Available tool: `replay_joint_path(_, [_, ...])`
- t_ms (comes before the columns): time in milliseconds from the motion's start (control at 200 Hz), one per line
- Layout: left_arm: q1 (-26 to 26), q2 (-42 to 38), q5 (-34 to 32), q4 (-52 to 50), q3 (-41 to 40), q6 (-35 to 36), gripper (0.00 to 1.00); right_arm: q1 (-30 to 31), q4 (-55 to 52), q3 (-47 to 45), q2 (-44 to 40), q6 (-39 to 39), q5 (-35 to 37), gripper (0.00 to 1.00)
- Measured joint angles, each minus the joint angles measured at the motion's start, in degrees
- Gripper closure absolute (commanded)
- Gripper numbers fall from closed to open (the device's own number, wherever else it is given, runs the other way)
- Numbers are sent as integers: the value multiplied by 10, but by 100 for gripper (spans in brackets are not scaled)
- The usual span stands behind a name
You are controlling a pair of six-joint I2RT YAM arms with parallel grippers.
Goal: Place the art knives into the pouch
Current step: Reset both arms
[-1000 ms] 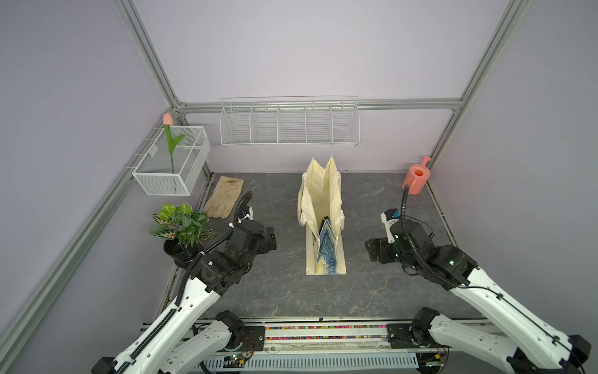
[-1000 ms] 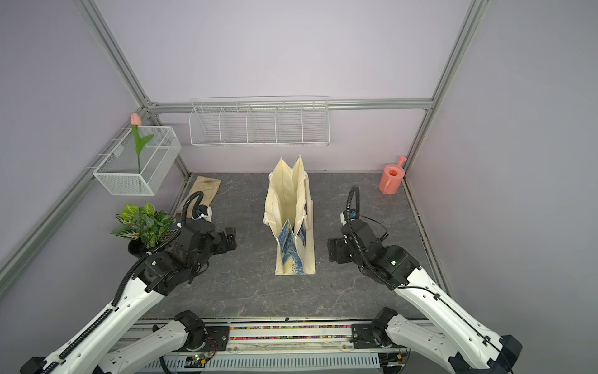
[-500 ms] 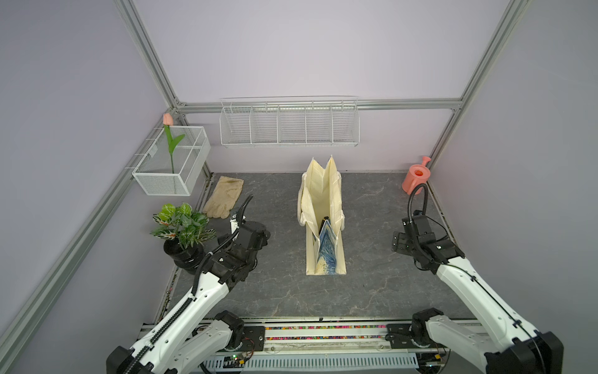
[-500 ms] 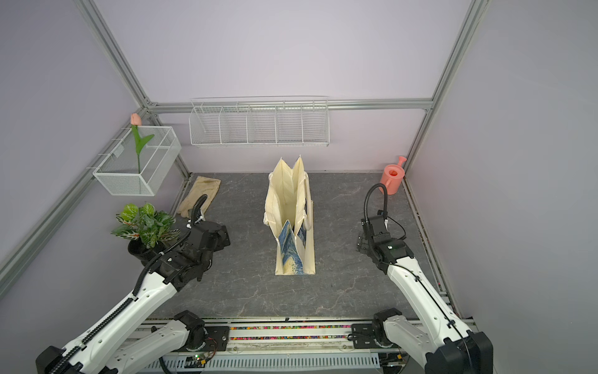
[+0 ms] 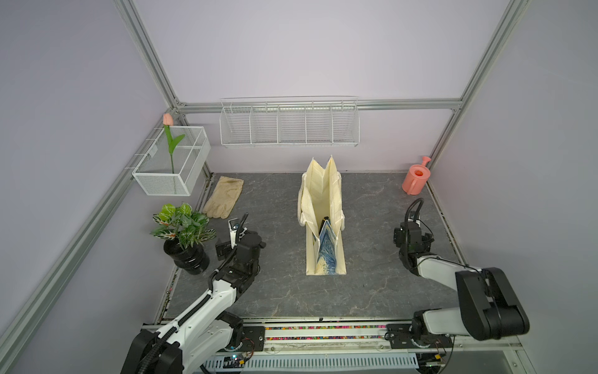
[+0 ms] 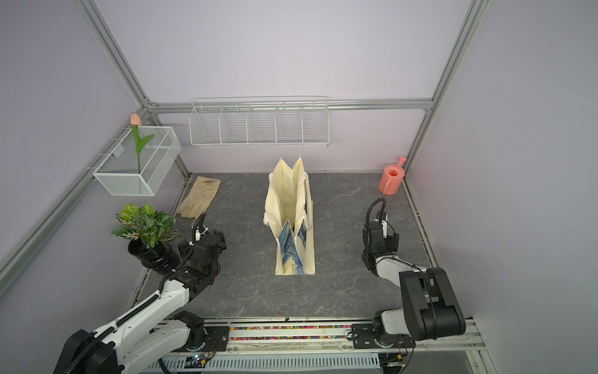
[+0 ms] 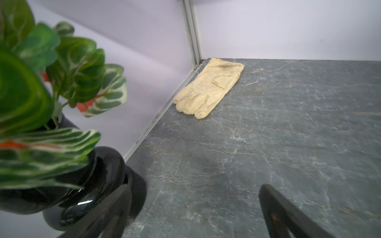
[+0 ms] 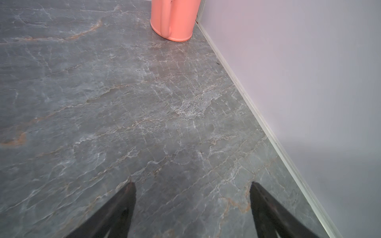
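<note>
The pouch [image 5: 323, 200] [image 6: 286, 200], a cream tote with a blue-and-yellow print panel, stands open-mouthed in the middle of the grey table in both top views. A slim black end [image 5: 324, 223], apparently the art knife, shows inside its mouth behind the panel. My left gripper [image 5: 238, 241] [image 6: 202, 241] [image 7: 195, 189] hovers well left of the pouch, beside the plant pot, open and empty. Well off to the other side, near the side wall, my right gripper [image 5: 411, 233] [image 6: 378, 236] [image 8: 192, 183] is low over bare table, open with nothing between its fingers.
A beige glove lies at the back left. A potted plant [image 5: 184, 239] in a black pot [image 7: 92, 185] stands close beside the left gripper. A pink watering can [image 5: 415, 176] [image 8: 175, 20] sits in the back right corner. A wire shelf [image 5: 289, 124] and a mesh basket [image 5: 171, 162] hang on the walls.
Both arms have drawn away from the pouch: the left gripper swung left toward the plant, the right gripper moved right toward the side wall. Both stayed open.
</note>
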Motion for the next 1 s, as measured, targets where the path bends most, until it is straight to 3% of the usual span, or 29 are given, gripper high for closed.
replay_joint_path(155, [56, -35, 23, 88, -71, 10, 1, -1, 156, -43, 21, -23, -14, 11])
replay_joint_path(375, [101, -33, 70, 218, -134, 26, 1, 0, 261, -71, 22, -42, -33, 11])
replay_joint_path(805, [122, 230, 181, 456, -92, 69, 1, -1, 312, -82, 33, -63, -89, 11])
replay_joint_path(1000, [132, 317, 228, 500, -56, 82, 1, -1, 334, -91, 36, -68, -114, 11])
